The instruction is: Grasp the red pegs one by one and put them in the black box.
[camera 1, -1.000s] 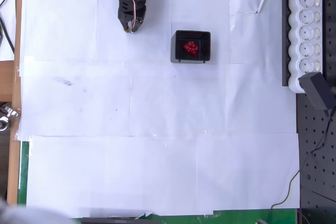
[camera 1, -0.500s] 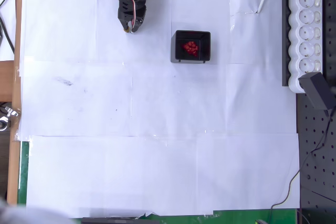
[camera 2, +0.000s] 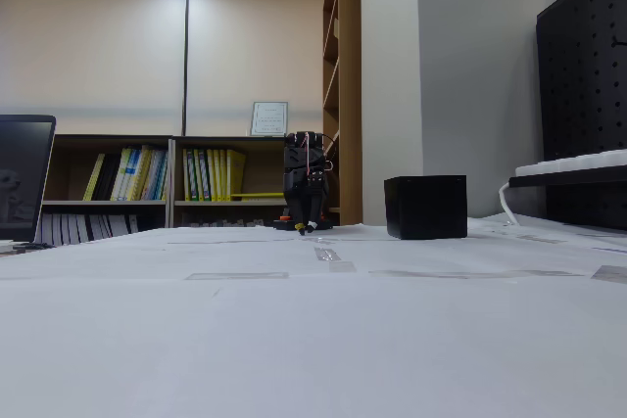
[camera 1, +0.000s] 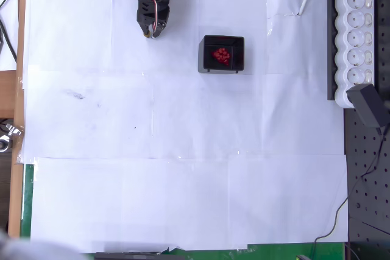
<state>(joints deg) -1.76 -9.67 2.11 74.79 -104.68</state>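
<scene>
So the red pegs point(camera 1: 221, 56) are all sitting in a little heap inside the black box point(camera 1: 239, 53), pretty much in the middle of its floor. From the overhead view they're bunched so tight I can't count them. The box is on the white paper-covered surface point(camera 1: 183, 199), toward the top of the picture and a bit right of center. In the fixed view the black box point(camera 2: 425, 207) just looks like a plain dark cube standing upright, and its wall hides the pegs from that angle.

The tool point(camera 1: 149, 32) is off to the left of the box in the overhead view, well apart from it, tucked up near the top edge with the arm folded back over itself. Its tips point down at the paper. In the fixed view the tool point(camera 2: 307, 230) hangs low, right at the surface or just above it, can't say if it actually touches. The fingers look pressed together with nothing between them, but it's small and dark in both views, so honestly I cannot tell for sure.

Over on the right edge of the overhead view there's a white power strip point(camera 1: 358, 35) with a black adapter point(camera 1: 368, 105) plugged in at its lower end
</scene>
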